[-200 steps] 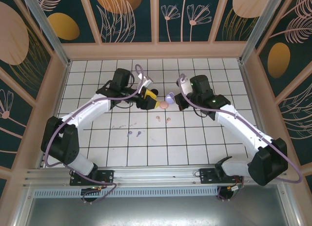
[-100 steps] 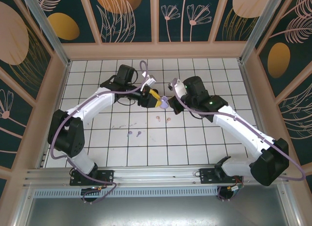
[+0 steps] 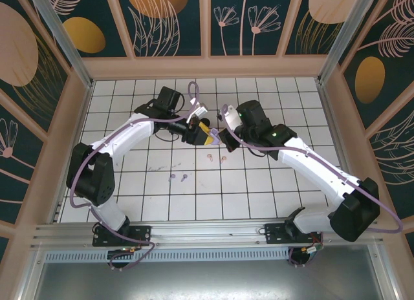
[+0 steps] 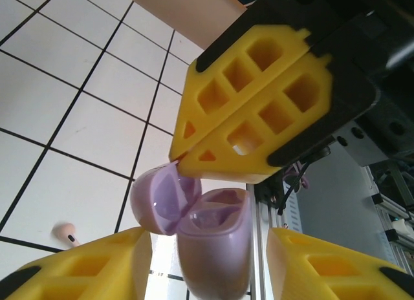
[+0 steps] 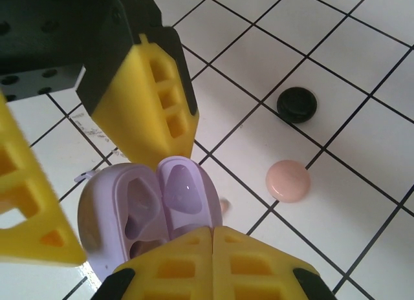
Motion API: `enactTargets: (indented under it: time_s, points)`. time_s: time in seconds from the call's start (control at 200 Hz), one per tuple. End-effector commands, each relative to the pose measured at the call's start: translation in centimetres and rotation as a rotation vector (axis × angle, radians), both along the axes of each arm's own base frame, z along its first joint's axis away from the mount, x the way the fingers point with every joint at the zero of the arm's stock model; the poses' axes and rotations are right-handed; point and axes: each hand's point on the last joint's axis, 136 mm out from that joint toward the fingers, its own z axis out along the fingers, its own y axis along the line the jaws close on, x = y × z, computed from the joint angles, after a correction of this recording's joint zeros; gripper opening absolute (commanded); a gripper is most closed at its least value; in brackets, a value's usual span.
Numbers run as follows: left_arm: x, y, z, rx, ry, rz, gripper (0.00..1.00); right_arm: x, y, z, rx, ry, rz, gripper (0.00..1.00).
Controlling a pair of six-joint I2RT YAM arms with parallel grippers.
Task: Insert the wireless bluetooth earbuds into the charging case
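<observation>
Earbuds [image 3: 223, 160] lie loose on the worktop [image 3: 259, 196], my right gripper [image 5: 213, 238] clamped on the open lilac case [image 5: 139, 209], my left gripper [image 4: 206, 248] straddling it, not yet gripping.

I count two robot arms from where I stand, one left arm [image 3: 123, 139] and one right arm [image 3: 317, 167]. There are three charging cases: one lilac case [image 5: 149, 216], one pink case [image 5: 288, 180] and one black case [image 5: 297, 105]. Four earbuds show on the tiles: two lilac earbuds [image 3: 171, 179] and two pale pink earbuds [image 3: 209, 158].
</observation>
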Motion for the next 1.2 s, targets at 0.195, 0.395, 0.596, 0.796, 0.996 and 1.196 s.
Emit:
enactTargets:
  time_s: [0.195,0.395,0.596,0.796,0.996,1.196]
  points:
    - [-0.7,-0.4,-0.1,-0.017,0.021,-0.063,0.46,0.1,0.6,0.8,-0.025,-0.03,0.03,0.0]
    - [-0.7,-0.5,0.0,-0.025,0.026,-0.073,0.43,0.2,0.7,0.6,-0.033,-0.028,0.035,0.0]
    - [-0.9,-0.5,-0.3,-0.026,0.033,-0.082,0.32,0.4,0.8,0.4,-0.039,-0.026,0.036,0.0]
    - [-1.0,-0.4,-0.3,-0.028,0.037,-0.088,0.21,0.4,1.0,0.2,-0.041,-0.024,0.038,0.0]
    - [-1.0,-0.5,-0.4,-0.037,0.038,-0.095,0.05,0.9,1.1,0.6,-0.042,-0.037,0.021,0.0]
    - [-0.5,-0.6,-0.2,-0.066,0.01,-0.052,0.0,2.0,0.1,2.7,-0.019,-0.081,-0.062,0.33]
